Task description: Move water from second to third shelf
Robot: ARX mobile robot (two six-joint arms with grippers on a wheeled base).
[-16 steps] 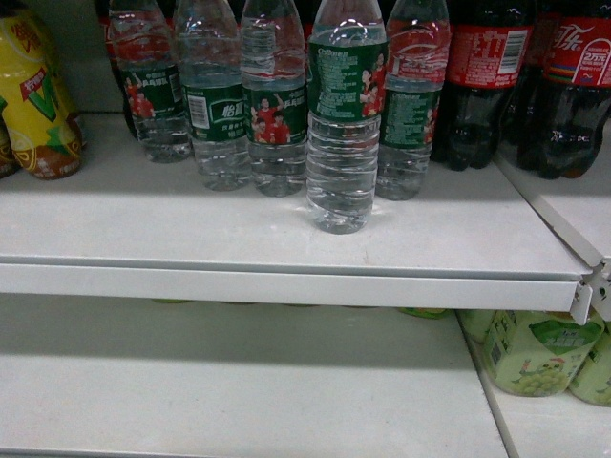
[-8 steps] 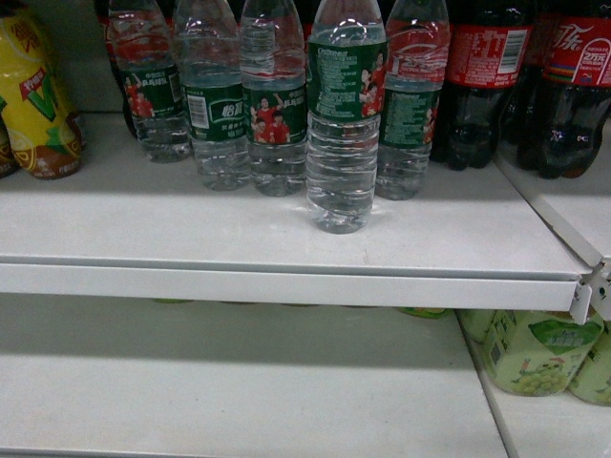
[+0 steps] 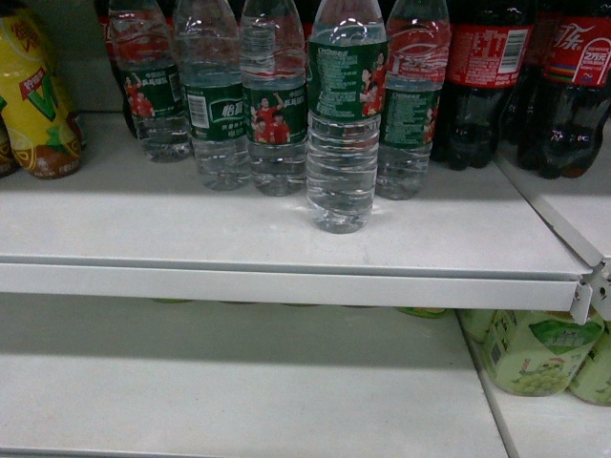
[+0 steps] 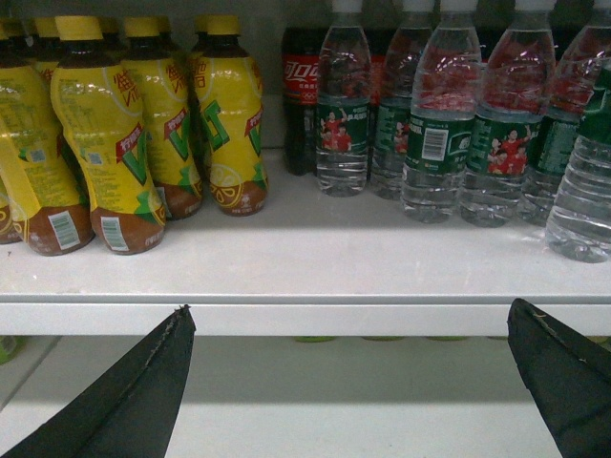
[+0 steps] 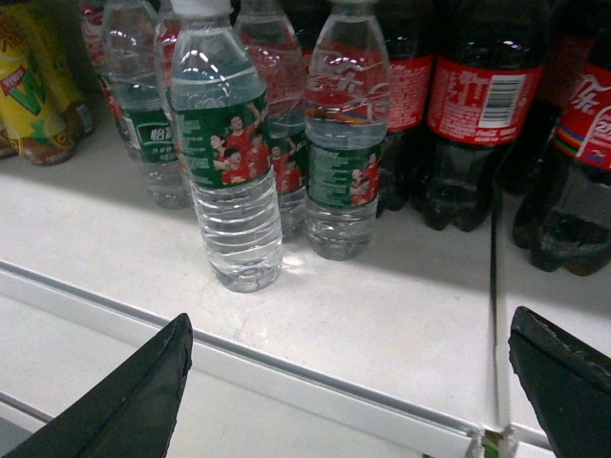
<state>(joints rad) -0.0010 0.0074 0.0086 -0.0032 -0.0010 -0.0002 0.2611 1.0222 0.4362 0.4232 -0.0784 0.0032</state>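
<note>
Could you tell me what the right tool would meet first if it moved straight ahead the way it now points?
Most likely the front water bottle, which stands ahead of the row, slightly left of centre between the open right tool tips; depth is uncertain.

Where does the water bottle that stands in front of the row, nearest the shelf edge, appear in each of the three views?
Head: the front water bottle stands centre, ahead of the row.
Left wrist: at the far right edge, cut off by the frame.
Right wrist: left of centre, the nearest bottle.
Shared landmark: the white front lip of the shelf below it.
</note>
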